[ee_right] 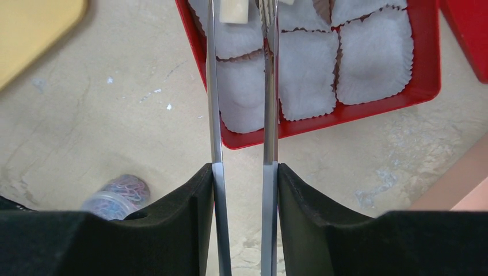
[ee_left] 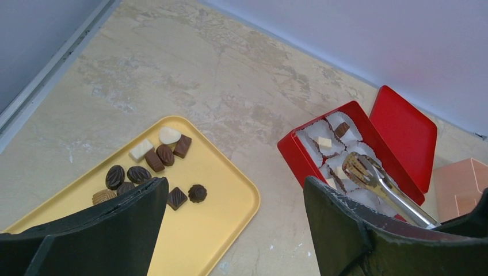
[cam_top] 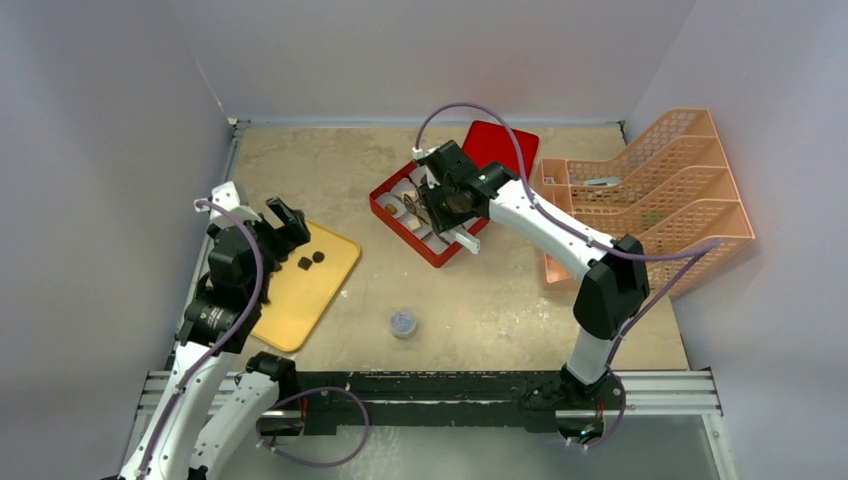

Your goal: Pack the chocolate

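Note:
Several chocolates (ee_left: 152, 164), mostly dark brown with a few cream, lie on a yellow tray (ee_left: 218, 201) at the left (cam_top: 300, 295). My left gripper (ee_left: 233, 183) hovers over the tray, open and empty. My right gripper (ee_right: 241, 172) is shut on metal tongs (ee_right: 214, 115) that reach over the red box (ee_right: 345, 115) of white paper liners (ee_right: 374, 54). A cream chocolate (ee_right: 233, 11) sits between the tong arms at the frame's top edge; I cannot tell whether it is pinched. Several pieces lie in the box (ee_left: 325, 142).
The red lid (cam_top: 500, 145) lies behind the red box (cam_top: 395, 215). An orange file rack (cam_top: 650, 190) stands at the right. A small round container of paper clips (cam_top: 403, 322) sits near the front middle. Walls close in the left, back and right.

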### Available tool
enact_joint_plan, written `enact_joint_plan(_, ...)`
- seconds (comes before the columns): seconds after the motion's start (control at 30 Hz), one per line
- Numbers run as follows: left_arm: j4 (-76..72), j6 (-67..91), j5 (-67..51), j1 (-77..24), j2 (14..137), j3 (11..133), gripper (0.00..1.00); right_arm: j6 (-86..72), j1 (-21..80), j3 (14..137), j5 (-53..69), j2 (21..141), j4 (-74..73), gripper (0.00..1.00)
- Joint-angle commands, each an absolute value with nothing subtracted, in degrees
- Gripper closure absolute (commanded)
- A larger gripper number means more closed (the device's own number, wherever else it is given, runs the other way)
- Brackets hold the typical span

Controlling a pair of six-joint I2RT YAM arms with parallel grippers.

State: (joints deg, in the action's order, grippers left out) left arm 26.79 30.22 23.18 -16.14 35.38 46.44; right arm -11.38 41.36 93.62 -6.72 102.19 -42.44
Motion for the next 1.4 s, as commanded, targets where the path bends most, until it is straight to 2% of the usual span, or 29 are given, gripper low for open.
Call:
enact_joint_plan(0.0,25.87,29.40,25.65,-16.00,34.19,50.00,0.14,-12.04,42.49,97.25,-8.11,97.95,-42.06,0.57)
enact_joint_plan(0.3,28.52,30.29,28.22,-16.00,32.00,54.52,0.14,-12.12,48.70,100.75,-13.11,99.83,-39.37,0.58)
enact_joint_plan(0.97,32.05,31.73,34.45,-16.00,27.71,62.61,0.14,-8.68,66.03,117.88,-16.43,118.37,-36.91,0.57)
enact_joint_plan(1.37,33.05,32.15,35.37,-16.00,26.54,64.08,0.14,-5.10,69.22,126.03,-19.32,127.98,-37.77,0.56)
